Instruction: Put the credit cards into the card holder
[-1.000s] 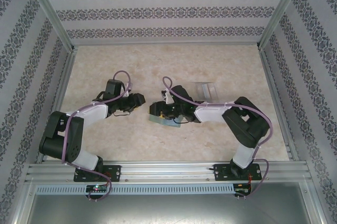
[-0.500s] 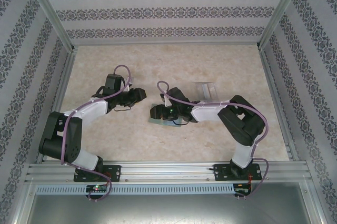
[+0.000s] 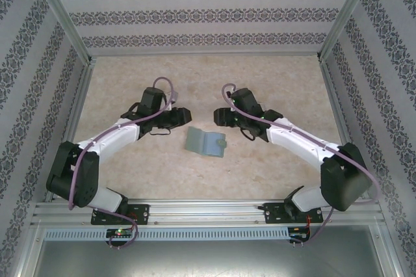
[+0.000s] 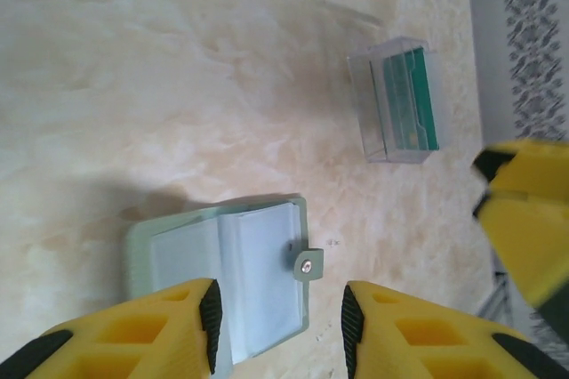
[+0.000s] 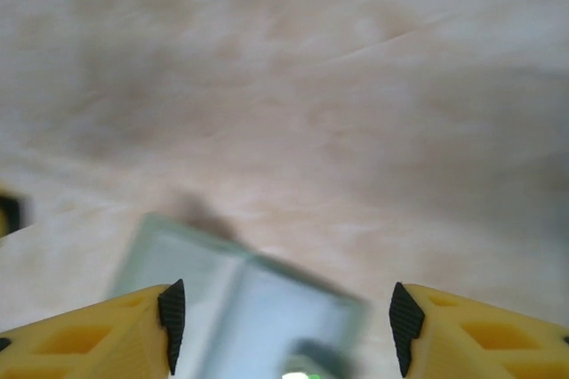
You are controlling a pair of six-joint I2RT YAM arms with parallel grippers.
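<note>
Left gripper hangs jaws apart, empty. Just below it the holder lies spread open, between it and the right gripper, likewise apart and empty. Looks light, floppy, slick; I'd pinch a cover edge beside the tab.

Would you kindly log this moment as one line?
card holder: lying open, untouched | left gripper: open, empty | right gripper: open, empty
</note>
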